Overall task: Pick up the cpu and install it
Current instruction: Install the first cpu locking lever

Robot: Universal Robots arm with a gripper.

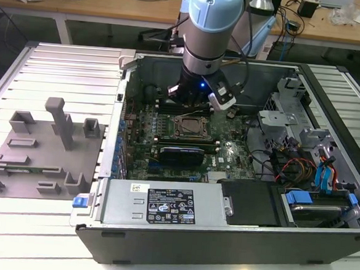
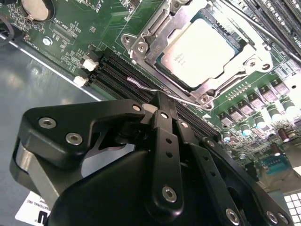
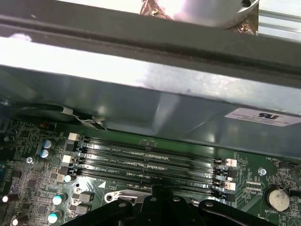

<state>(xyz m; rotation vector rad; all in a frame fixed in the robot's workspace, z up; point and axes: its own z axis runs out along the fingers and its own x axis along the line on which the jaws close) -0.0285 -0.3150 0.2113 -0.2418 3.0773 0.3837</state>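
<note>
Looking down through the exterior view, I see the arm (image 1: pixel 207 32) reaching into the open computer case (image 1: pixel 222 237) on the slatted worktop (image 1: pixel 55 70), its gripper (image 1: pixel 193 99) hanging just behind the socket frame (image 1: pixel 190 127) at the middle of the green motherboard (image 1: pixel 228 154). From here the socket shows as a dark square with a metal border, and I cannot make out the chip inside it. A grey fixture tray (image 1: pixel 39 153) lies on the worktop at the exterior view's left, well apart from the case.

In the second wrist view, the cpu (image 2: pixel 200 52) sits flat inside the socket frame (image 2: pixel 141 42): a silvery-white square lid with a thin darker rim, faint print across the top. The gripper (image 2: pixel 162 106) has its black fingers pressed together over the memory slots (image 2: pixel 113 70) beside the socket, pinching nothing, apart from the chip.

In the first wrist view, the fingertips (image 3: pixel 157 190) meet above the memory slots (image 3: pixel 150 160), with the case wall (image 3: pixel 150 103) behind.
</note>
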